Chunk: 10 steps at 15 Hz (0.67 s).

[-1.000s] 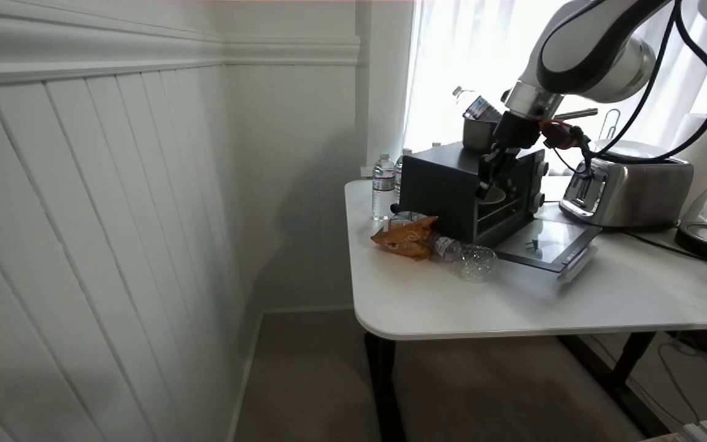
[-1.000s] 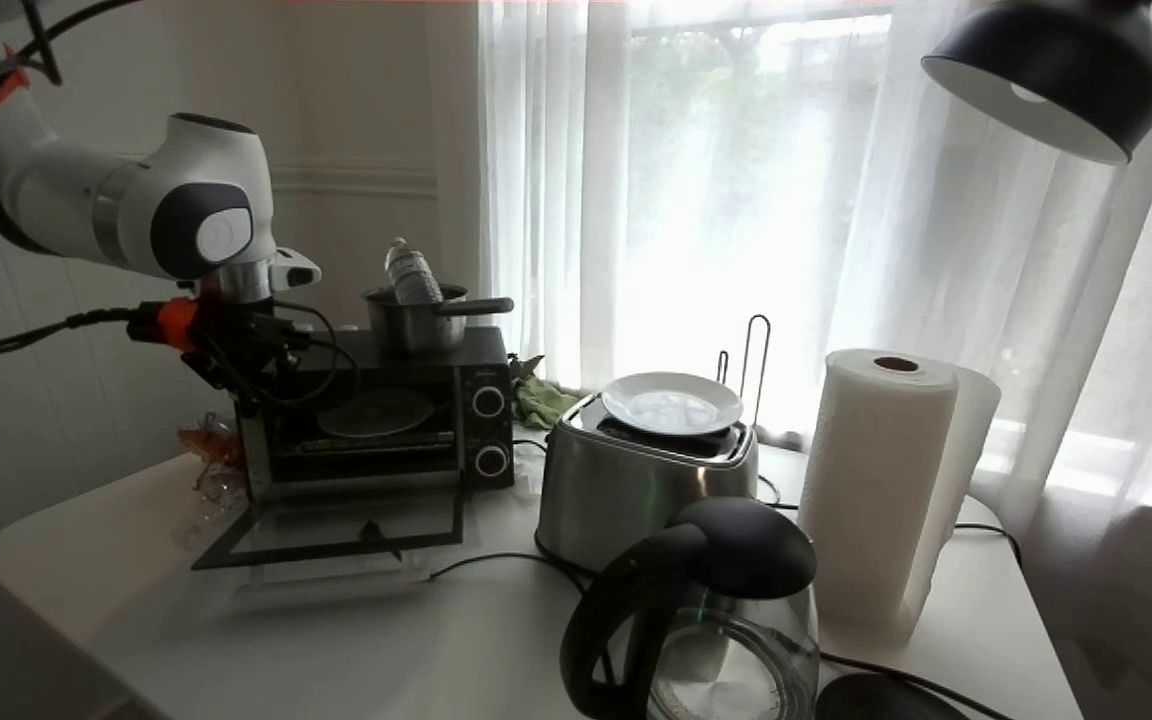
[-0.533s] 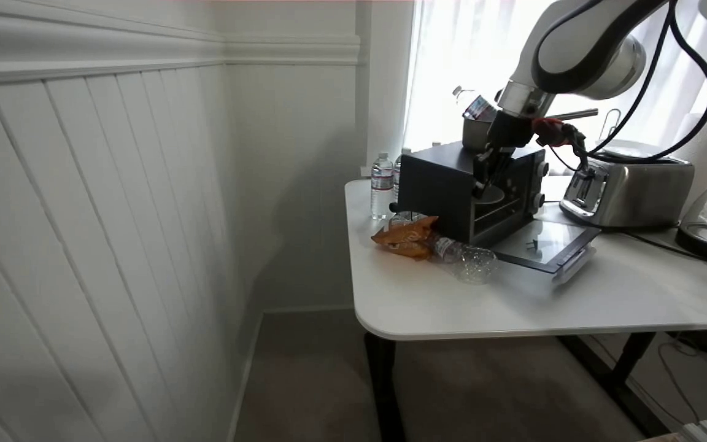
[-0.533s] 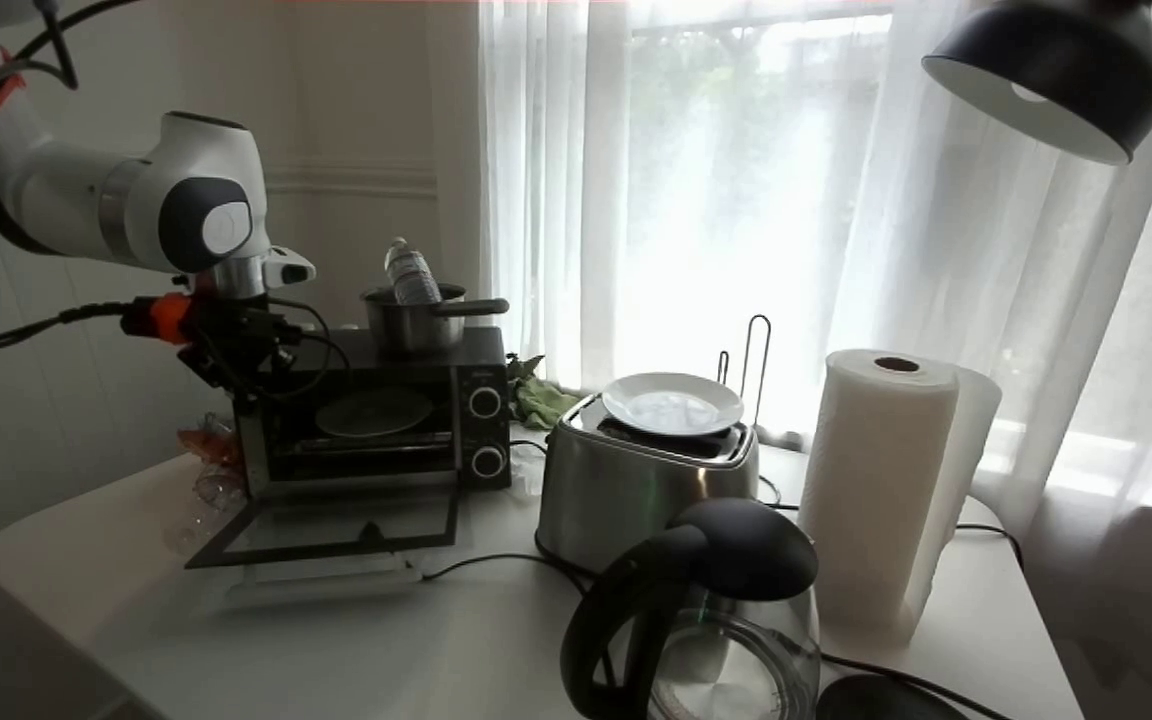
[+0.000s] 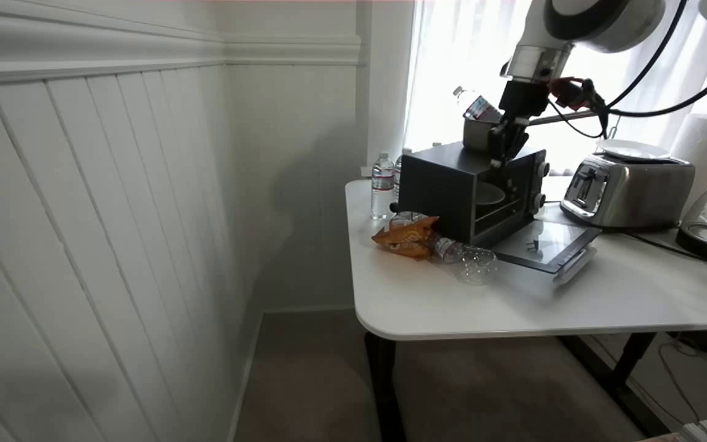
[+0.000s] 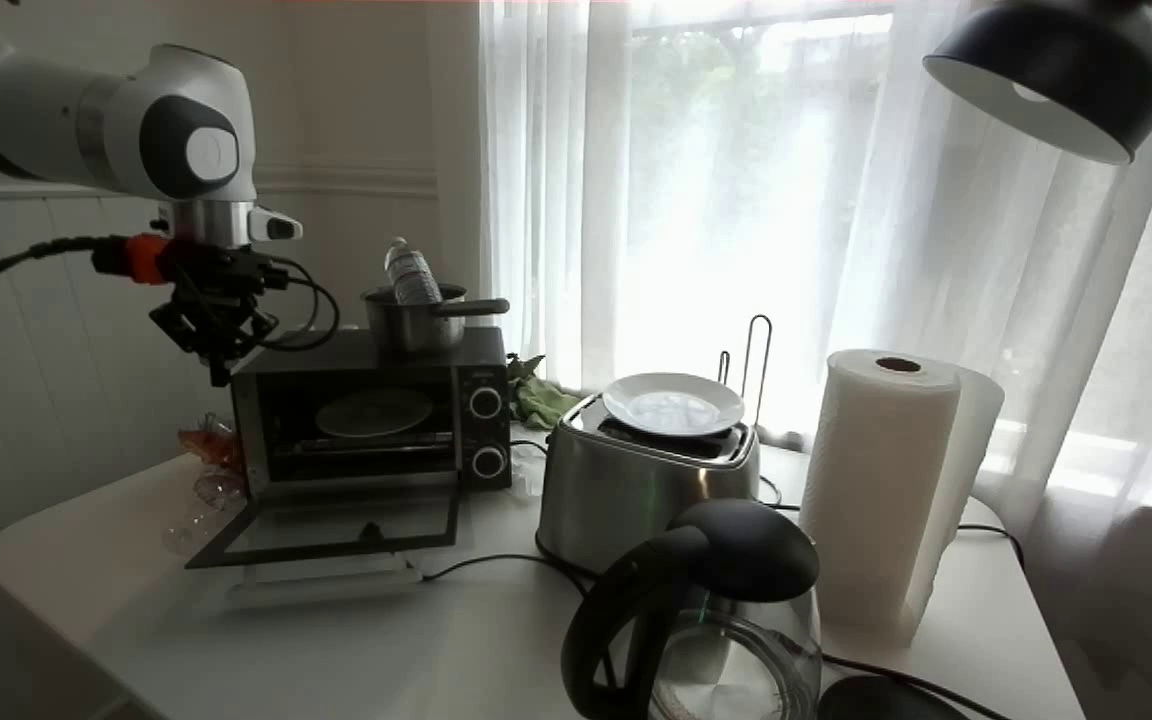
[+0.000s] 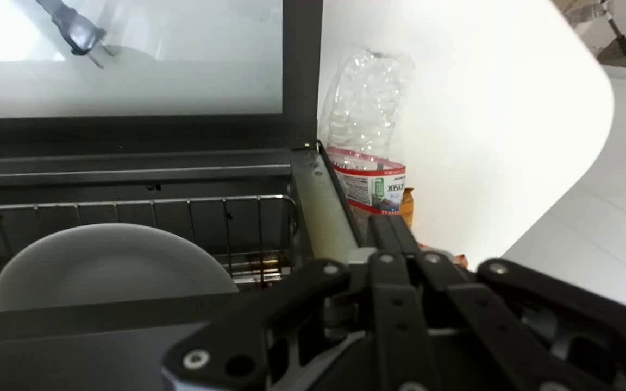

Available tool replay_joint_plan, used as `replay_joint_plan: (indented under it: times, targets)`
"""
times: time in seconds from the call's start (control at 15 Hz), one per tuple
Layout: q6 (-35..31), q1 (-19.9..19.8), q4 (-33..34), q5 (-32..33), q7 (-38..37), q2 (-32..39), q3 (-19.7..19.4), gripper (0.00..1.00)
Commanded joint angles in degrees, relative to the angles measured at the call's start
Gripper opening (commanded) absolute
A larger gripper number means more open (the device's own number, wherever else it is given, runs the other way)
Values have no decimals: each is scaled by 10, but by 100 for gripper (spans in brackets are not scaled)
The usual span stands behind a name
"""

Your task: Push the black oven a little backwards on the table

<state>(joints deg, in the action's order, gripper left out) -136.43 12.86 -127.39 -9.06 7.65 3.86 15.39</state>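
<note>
black oven [image 5: 436,196] on the white table [image 5: 513,307], toward the end by the paneled wall [image 5: 132,215], seen in both exterior views. glass door [image 6: 336,525] folded down, front open; pale plate [image 6: 374,412] inside at the wire rack [image 7: 189,202]. pot [image 6: 418,330] on oven top, water bottle [image 6: 412,275] leaning in it. gripper [image 7: 393,231] points down near the oven's top front corner, wall side; fingers [image 7: 381,233] pressed together in the wrist view, can't tell if they touch the oven. orange bag [image 5: 407,238] just beside the oven's side, crumpled clear bottle [image 5: 476,263] lying next to it, upright bottle [image 5: 383,186] farther back, near the table end. past the oven's other side: silver toaster [image 6: 626,490], apart from it, white dish [image 6: 674,405] on top. glass kettle [image 6: 736,625] and paper towel roll [image 6: 881,500] near the toaster. something green [image 6: 541,400] between oven and toaster, farther back, too vague to name. black lamp [image 6: 1066,80] up high in an exterior view.
</note>
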Motion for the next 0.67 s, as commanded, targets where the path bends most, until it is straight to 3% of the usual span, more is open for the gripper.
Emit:
replay_joint_plan:
  times: [0.0,0.07,0.13,0.33,0.6]
  targets:
    - [115,-8,-28,-10,26,-104,-14,0]
    - [155,-9,-28,-7,30,-128,-22,26]
    - [189,-10,-28,-3,36,-149,-30,27]
    - [262,-17,-34,17,72,-212,-57,47]
    - [298,-30,-59,26,140,-279,-107,74]
